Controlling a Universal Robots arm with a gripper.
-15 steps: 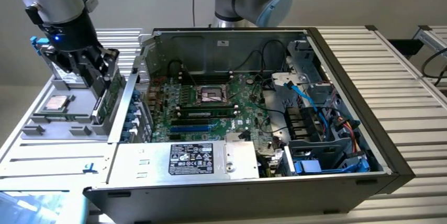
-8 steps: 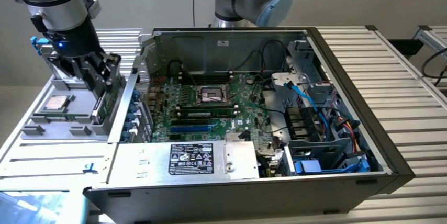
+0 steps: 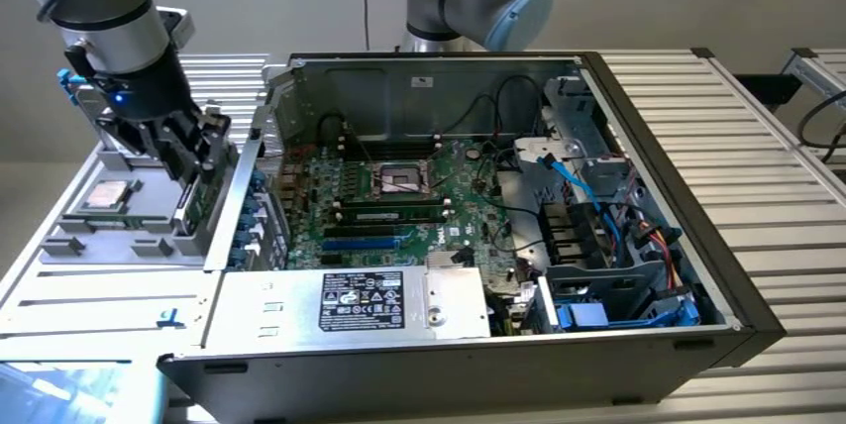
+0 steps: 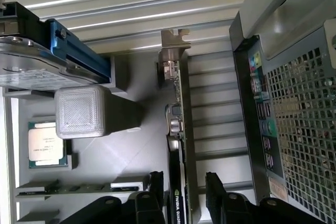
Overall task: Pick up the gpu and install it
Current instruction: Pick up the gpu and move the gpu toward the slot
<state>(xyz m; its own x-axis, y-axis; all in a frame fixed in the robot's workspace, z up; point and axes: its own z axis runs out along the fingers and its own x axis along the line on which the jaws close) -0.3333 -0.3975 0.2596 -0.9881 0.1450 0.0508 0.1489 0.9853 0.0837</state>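
Observation:
The gpu stands on edge in a slot of the grey parts tray, its silver end bracket pointing away from the wrist and its black cover facing one finger. My gripper is open and straddles the card. One finger is close beside it and the other finger stands a gap away. In the exterior view the gripper hangs over the gpu at the left, just outside the open computer case.
The motherboard lies inside the case with a silver power supply in front. The tray also holds a CPU, a grey block and a hard drive in a blue carrier. The case's meshed rear panel stands close beside the gripper.

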